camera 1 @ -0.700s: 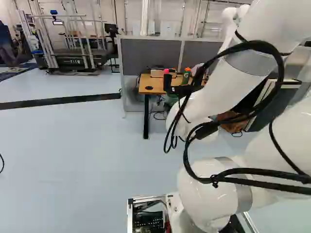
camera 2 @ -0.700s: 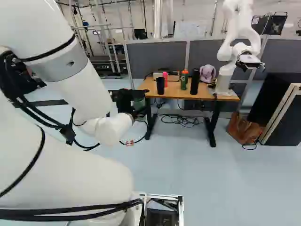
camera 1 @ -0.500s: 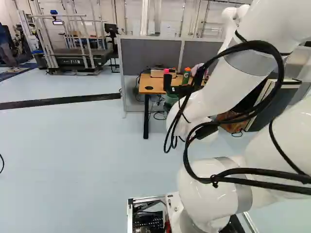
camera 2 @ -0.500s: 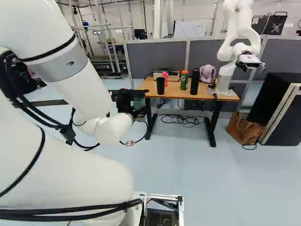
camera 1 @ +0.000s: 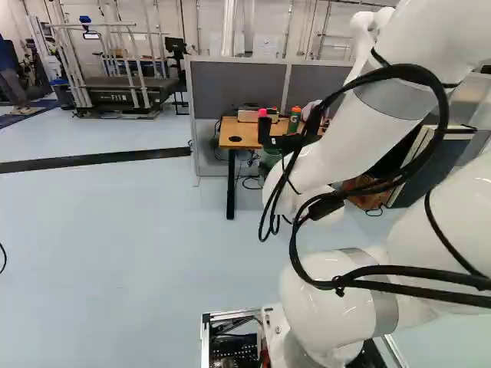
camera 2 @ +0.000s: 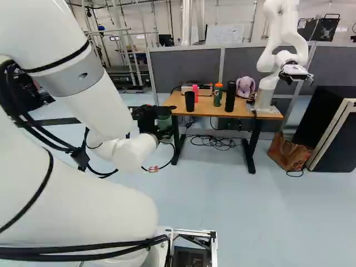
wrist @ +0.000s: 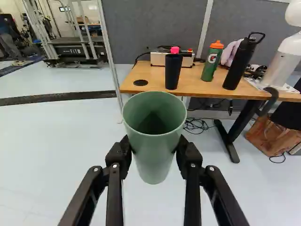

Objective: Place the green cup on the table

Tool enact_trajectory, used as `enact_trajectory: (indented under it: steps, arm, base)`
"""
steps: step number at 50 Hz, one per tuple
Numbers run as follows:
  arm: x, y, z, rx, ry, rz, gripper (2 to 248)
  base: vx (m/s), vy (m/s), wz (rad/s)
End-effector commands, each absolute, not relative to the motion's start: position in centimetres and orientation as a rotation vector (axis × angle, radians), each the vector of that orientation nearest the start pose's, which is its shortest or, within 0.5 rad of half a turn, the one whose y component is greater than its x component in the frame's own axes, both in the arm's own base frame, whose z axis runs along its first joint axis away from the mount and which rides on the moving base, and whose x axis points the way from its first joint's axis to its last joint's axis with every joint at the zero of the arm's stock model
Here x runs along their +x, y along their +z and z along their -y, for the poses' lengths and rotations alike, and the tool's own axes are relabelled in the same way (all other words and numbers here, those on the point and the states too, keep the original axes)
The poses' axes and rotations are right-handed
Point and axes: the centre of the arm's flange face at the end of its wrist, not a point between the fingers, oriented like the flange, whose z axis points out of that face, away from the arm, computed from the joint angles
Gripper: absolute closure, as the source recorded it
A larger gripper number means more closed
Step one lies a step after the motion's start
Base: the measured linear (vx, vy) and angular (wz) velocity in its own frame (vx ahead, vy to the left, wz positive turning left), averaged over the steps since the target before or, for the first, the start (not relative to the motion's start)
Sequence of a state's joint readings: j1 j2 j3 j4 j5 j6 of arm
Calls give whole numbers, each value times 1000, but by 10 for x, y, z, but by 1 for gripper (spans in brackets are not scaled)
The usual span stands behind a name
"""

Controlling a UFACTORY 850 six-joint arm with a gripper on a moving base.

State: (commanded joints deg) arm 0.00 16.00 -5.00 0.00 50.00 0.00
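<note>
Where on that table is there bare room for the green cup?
The table is bare between the black tumbler and green bottle, and around the round black inset. It's crowded behind the black bottle, near the plush toy.

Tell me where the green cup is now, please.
In the wrist view, the green cup is held in the pincer, one finger on each side, with the table and the dark cup beyond it.
</note>
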Motion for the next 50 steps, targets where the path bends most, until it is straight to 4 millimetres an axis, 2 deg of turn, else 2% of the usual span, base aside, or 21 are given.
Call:
enact_trajectory:
  steps: [7, 15, 37, 50]
  arm:
    - [270, 366, 0, -2558, -1824, 0, 134]
    - [270, 366, 0, -2558, -1824, 0, 134]
    - [270, 366, 0, -2558, -1824, 0, 134]
    - [270, 366, 0, -2558, -1824, 0, 134]
  base:
    - [26, 8, -13]
    - [206, 58, -53]
    - [347, 96, -66]
    - [368, 138, -76]
